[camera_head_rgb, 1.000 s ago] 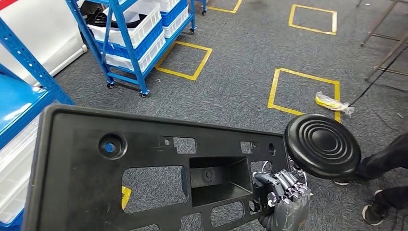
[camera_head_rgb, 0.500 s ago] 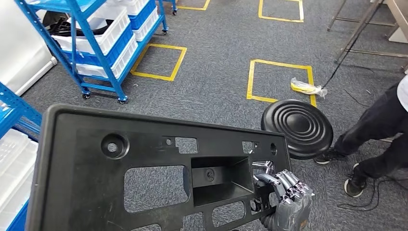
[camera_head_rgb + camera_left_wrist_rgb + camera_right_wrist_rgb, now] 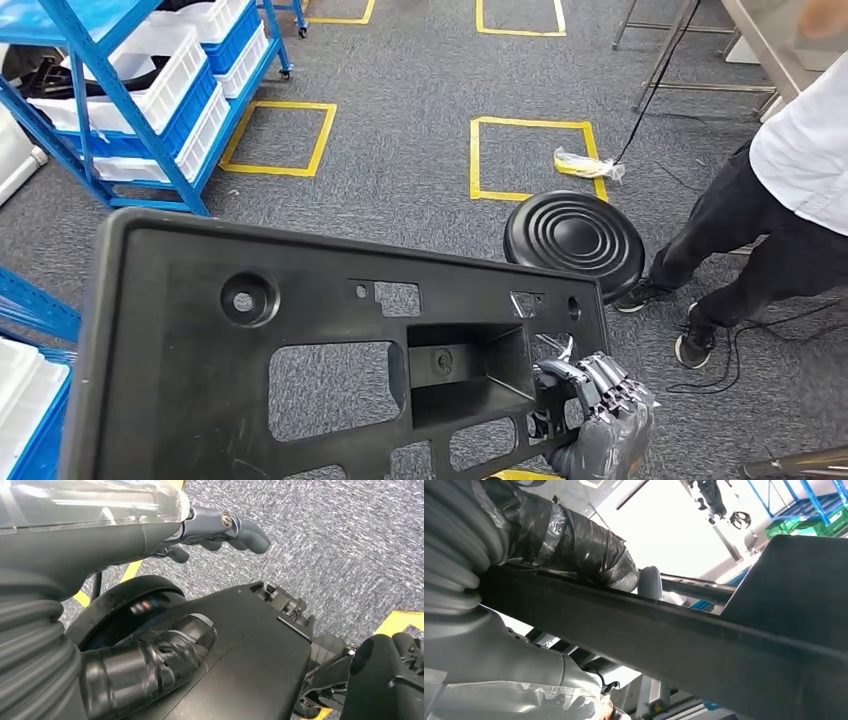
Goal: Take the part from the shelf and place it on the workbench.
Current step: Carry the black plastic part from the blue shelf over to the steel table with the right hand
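We see the part (image 3: 330, 350) carried low in front of the robot, above the grey carpet (image 3: 420, 130), with the right hand (image 3: 597, 410) at its lower right corner; the fingers (image 3: 590, 378) curl over the edge into the cut-outs there, so this hand grips the part. In the right wrist view the taped thumb (image 3: 574, 545) lies on one face of the part's edge and the palm on the other, clamping it between them. In the left wrist view the left hand (image 3: 150, 605) has its thick thumb (image 3: 155, 655) pressed on a black surface of the part, while its darker fingers (image 3: 235, 530) reach out above it; we cannot tell whether they close on anything. The part is a wide, flat, black plastic panel with a raised rim, a round hole near its upper left, a deep rectangular recess in the middle and several rectangular openings. Against the picture of half a second ago the whole scene has shifted, so the camera has moved: the blue shelf (image 3: 120, 110) sits farther left, the black round stool (image 3: 574, 240) nearer the middle, and the person (image 3: 770, 210) in dark trousers shows more fully at right. The part and the right hand keep their place in view.
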{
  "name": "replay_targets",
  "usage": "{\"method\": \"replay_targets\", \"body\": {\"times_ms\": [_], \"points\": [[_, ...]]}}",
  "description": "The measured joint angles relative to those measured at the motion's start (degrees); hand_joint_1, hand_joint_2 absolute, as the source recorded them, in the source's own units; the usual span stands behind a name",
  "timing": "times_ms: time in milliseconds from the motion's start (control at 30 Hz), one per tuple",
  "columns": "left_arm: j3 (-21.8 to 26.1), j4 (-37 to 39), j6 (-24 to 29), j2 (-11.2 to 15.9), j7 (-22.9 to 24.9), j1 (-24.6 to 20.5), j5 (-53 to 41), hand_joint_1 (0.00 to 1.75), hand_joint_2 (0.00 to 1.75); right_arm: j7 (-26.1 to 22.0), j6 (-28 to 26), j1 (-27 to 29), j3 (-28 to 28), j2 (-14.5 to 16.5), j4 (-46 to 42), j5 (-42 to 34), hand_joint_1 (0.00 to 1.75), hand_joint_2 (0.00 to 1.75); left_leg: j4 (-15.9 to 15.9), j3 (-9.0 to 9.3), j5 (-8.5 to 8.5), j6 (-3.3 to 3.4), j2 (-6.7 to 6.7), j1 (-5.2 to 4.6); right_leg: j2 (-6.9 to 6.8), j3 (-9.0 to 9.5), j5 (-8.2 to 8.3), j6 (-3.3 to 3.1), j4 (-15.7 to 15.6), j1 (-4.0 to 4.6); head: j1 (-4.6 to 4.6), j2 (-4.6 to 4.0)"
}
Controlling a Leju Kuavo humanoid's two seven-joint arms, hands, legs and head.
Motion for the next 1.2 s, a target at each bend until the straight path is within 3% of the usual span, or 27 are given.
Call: {"method": "replay_targets", "body": {"times_ms": [67, 133, 167, 200, 233, 300, 367, 400, 467, 533, 633, 667, 700, 733, 767, 833, 900, 967, 1033, 1067, 1133, 1200], "points": [[0.04, 0.0, 0.01, -0.08, 0.01, 0.03, -0.01, 0.0, 1.75, 0.0, -0.01, 0.0, -0.08, 0.0, -0.16, -0.09, 1.75, 1.75, -0.79, 0.15, 0.59, 0.65, 1.35, 0.21, -2.19, -1.95, -2.64, 0.35, 4.1, 0.22, 0.06, 0.0], [0.12, 0.0, 0.01, -0.07, 0.03, 0.06, -0.02, 0.0, 1.75, 0.0, 0.0, 0.01, -0.21, 0.0, -0.23, -0.21, 1.75, 1.75, -0.86, 0.06, 0.63, 0.93, 2.76, -0.04, -4.1, -5.51, -6.32, 0.63, 11.6, 0.15, 0.1, 0.0], [0.15, 0.0, 0.01, -0.07, 0.03, 0.06, -0.02, 0.0, 1.75, 0.0, 0.01, 0.05, -0.29, 0.0, -0.24, -0.27, 1.75, 1.75, -0.84, 0.02, 0.58, 0.95, 3.48, -0.13, -4.45, -6.82, -7.23, 0.77, 14.44, 0.03, 0.1, 0.0], [0.18, 0.0, 0.01, -0.07, 0.04, 0.06, -0.02, 0.0, 1.75, 0.0, 0.01, 0.09, -0.4, 0.0, -0.24, -0.32, 1.75, 1.75, -0.8, 0.03, 0.5, 0.93, 4.15, -0.17, -4.66, -7.14, -7.02, 0.89, 15.27, -0.09, 0.1, 0.0], [0.2, 0.0, 0.01, -0.07, 0.04, 0.05, -0.02, 0.0, 1.75, 0.0, 0.01, 0.11, -0.51, 0.0, -0.26, -0.4, 1.75, 1.75, -0.74, 0.09, 0.38, 0.85, 4.76, -0.17, -4.95, -6.15, -5.67, 0.95, 13.58, -0.19, 0.1, 0.0], [0.22, 0.0, 0.01, -0.08, 0.04, 0.05, -0.03, 0.0, 1.75, 0.0, 0.0, 0.1, -0.74, 0.0, -0.43, -0.61, 1.75, 1.75, -0.51, 0.33, -0.01, 0.51, 5.76, -0.2, -6.65, -1.88, -2.18, 0.82, 5.84, -0.19, 0.11, 0.0], [0.24, 0.0, 0.01, -0.07, 0.04, 0.06, -0.05, 0.0, 1.75, 0.0, 0.0, 0.06, -0.91, 0.01, -0.69, -0.79, 1.75, 1.75, -0.09, 0.44, -0.53, -0.03, 6.51, -0.48, -8.25, 1.01, -0.68, 0.32, 0.27, 0.15, 0.06, 0.0], [0.28, 0.0, 0.01, -0.07, 0.04, 0.06, -0.07, 0.0, 1.75, 0.0, 0.0, 0.05, -0.99, 0.01, -0.79, -0.86, 1.75, 1.75, 0.04, 0.48, -0.71, -0.29, 6.86, -0.62, -8.48, 1.31, -0.81, 0.05, -0.52, 0.33, 0.04, 0.0], [0.38, 0.0, 0.01, -0.06, 0.04, 0.01, -0.08, 0.0, 1.75, 0.0, 0.01, 0.12, -1.17, 0.02, -0.95, -0.97, 1.75, 1.75, 0.15, 0.56, -1.04, -0.79, 7.54, -0.66, -7.45, 1.15, -0.7, -0.53, -0.64, 0.36, 0.03, 0.0], [0.47, 0.0, 0.01, -0.05, 0.03, 0.02, -0.08, 0.0, 1.75, 0.0, 0.01, 0.15, -1.29, 0.03, -1.17, -1.0, 1.75, 1.75, 1.91, 0.0, -2.57, -1.36, 6.38, -0.44, -6.47, 1.19, -0.48, -1.2, -0.98, 0.18, 0.02, 0.0], [0.62, 0.0, 0.07, -0.02, -0.13, 0.07, -0.06, 0.0, 1.75, 0.0, 0.01, 0.13, -1.35, 0.04, -1.33, -1.0, 1.75, 1.75, 12.17, -4.58, -7.82, -1.91, 3.35, -0.16, -5.06, 1.23, -0.35, -1.74, -1.11, 0.08, -0.02, 0.0], [0.66, 0.0, 0.1, -0.01, -0.21, 0.06, -0.03, 0.0, 1.75, 0.0, 0.01, 0.14, -1.38, 0.04, -1.33, -1.01, 1.75, 1.75, 15.5, -6.19, -8.81, -1.99, 3.05, -0.13, -4.46, 1.25, -0.36, -1.78, -1.05, 0.12, -0.01, 0.0], [0.67, 0.0, 0.14, 0.0, -0.29, 0.05, -0.01, 0.0, 1.75, 0.0, 0.01, 0.15, -1.4, 0.04, -1.33, -1.01, 1.75, 1.75, 17.14, -7.04, -8.73, -1.99, 2.93, -0.13, -3.82, 1.29, -0.38, -1.79, -0.98, 0.16, -0.01, 0.0], [0.69, 0.0, 0.17, 0.01, -0.26, 0.04, -0.01, 0.0, 1.75, 0.0, 0.01, 0.16, -1.41, 0.04, -1.33, -1.01, 1.75, 1.75, 16.39, -6.8, -7.42, -1.9, 2.86, -0.12, -3.12, 1.36, -0.4, -1.8, -0.9, 0.17, -0.01, 0.0], [0.73, 0.0, 0.18, 0.01, -0.2, 0.04, -0.03, 0.0, 1.75, 0.0, 0.01, 0.17, -1.43, 0.04, -1.33, -1.02, 1.75, 1.75, 13.59, -5.64, -5.25, -1.75, 2.58, -0.11, -2.39, 1.44, -0.42, -1.8, -0.82, 0.17, -0.01, 0.0], [0.9, 0.01, 0.16, 0.01, -0.03, 0.08, -0.08, 0.0, 1.75, 0.0, 0.01, 0.17, -1.48, 0.05, -1.38, -1.15, 1.75, 1.75, 5.88, -2.54, -1.29, -1.31, 0.61, -0.04, -1.03, 1.44, -0.42, -1.64, -0.64, 0.19, 0.0, 0.0], [1.07, 0.03, 0.13, 0.02, 0.04, 0.1, -0.1, 0.0, 1.75, 0.0, 0.01, 0.19, -1.58, 0.07, -1.62, -1.33, 1.75, 1.75, 1.6, -0.97, -0.28, -0.92, -1.06, -0.06, -0.01, 0.94, -0.19, -1.07, -0.48, 0.18, 0.01, 0.0], [1.12, 0.04, 0.13, -0.02, 0.04, 0.06, -0.13, 0.0, 1.75, 0.0, 0.0, 0.37, -1.8, 0.06, -2.07, -1.51, 1.75, 1.75, 0.88, -0.8, -0.34, -0.46, -0.76, -0.09, 0.71, 0.45, 0.19, -0.29, -0.56, 0.1, 0.01, 0.0], [1.14, 0.04, 0.15, -0.1, 0.04, 0.06, -0.19, 0.0, 1.75, 0.0, -0.01, 0.63, -2.12, 0.05, -2.63, -1.85, 1.75, 1.75, 0.33, -0.69, 0.19, 0.3, 0.28, 0.07, -0.65, -0.16, -0.59, 0.2, 0.51, 0.19, 0.08, 0.0], [1.15, 0.04, 0.16, -0.13, 0.04, 0.09, -0.25, 0.0, 1.75, 0.0, -0.02, 0.7, -2.28, 0.05, -2.92, -2.06, 1.75, 1.75, 0.02, -0.66, 0.42, 0.69, 0.96, 0.16, -1.88, -1.08, -1.91, 0.36, 2.52, 0.29, 0.13, 0.0], [1.19, 0.04, 0.18, -0.12, 0.05, 0.12, -0.45, 0.0, 1.75, 0.0, -0.01, 0.82, -2.63, 0.04, -3.35, -2.45, 1.75, 1.75, -0.08, -0.75, 0.52, 1.06, 2.37, 0.0, -3.99, -4.26, -5.68, 0.62, 9.42, 0.22, 0.2, 0.0], [1.23, 0.04, 0.19, -0.11, 0.06, 0.12, -0.64, 0.0, 1.75, 0.0, -0.01, 1.19, -2.98, 0.04, -3.7, -2.73, 1.75, 1.75, 0.0, -0.86, 0.44, 1.14, 3.82, -0.11, -4.5, -6.71, -7.56, 0.93, 14.92, -0.02, 0.2, 0.0]]}}
